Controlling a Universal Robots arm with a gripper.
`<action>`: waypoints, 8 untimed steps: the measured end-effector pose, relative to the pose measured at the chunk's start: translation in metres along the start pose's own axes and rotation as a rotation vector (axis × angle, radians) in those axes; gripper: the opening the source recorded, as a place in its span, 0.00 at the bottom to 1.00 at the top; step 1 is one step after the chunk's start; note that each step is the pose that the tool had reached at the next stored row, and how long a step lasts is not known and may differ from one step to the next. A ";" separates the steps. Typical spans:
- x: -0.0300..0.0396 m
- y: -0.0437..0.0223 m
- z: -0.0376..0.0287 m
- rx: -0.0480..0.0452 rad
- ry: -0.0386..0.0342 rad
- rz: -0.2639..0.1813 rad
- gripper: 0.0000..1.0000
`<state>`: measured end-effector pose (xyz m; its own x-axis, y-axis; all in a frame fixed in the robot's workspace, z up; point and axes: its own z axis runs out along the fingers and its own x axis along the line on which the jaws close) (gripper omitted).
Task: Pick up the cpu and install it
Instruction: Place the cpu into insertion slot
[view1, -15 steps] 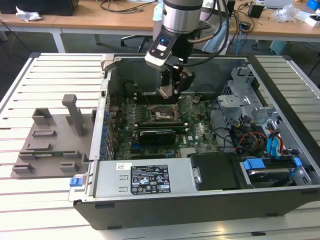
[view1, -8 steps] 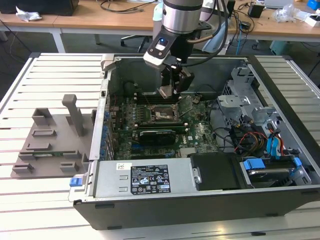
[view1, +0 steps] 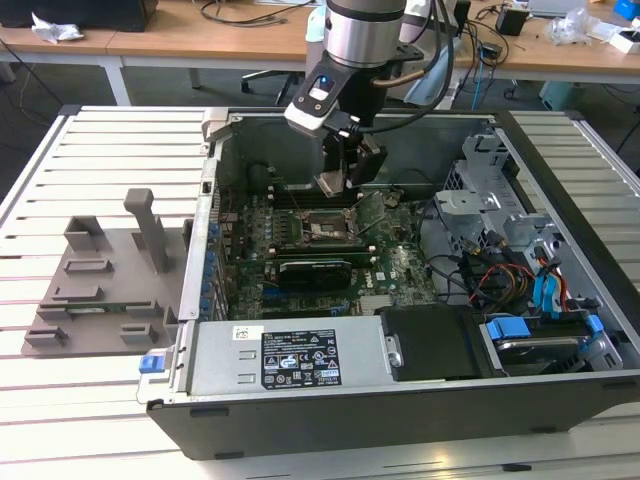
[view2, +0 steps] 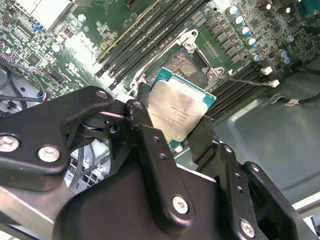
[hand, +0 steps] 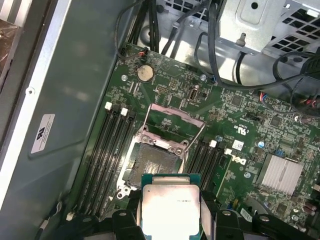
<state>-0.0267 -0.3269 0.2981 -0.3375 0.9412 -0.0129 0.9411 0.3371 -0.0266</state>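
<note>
- One cpu (view2: 177, 110) sits clamped by its edges in my claw (view2: 172, 120); pickup's done.
- It hangs just over the open socket (hand: 152, 162), mid mobo (hand: 240, 100), apparently w/o touching.
- Install not done: socket bare, load plate (hand: 175, 116) flipped up.

I am standing before a pale slatted worktable (view1: 90, 150), its ribs running across the exterior view from side to side. Behind it is a row of light wooden desks (view1: 200, 40) on white legs (view1: 118, 82), strewn with black cables (view1: 240, 12) and some crumpled white paper (view1: 55, 28). The floor (view1: 160, 90) beneath them is dark grey. The light is even, and the slats have a soft sheen.
</note>
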 end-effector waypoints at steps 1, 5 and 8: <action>0.0000 0.0000 0.0000 0.0002 -0.0002 0.007 0.55; 0.0000 0.0000 0.0001 0.0008 -0.0009 0.026 0.55; 0.0000 0.0000 0.0002 0.0013 -0.0009 0.040 0.55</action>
<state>-0.0268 -0.3269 0.2979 -0.2993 0.9540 -0.0149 0.9539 0.2988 -0.0273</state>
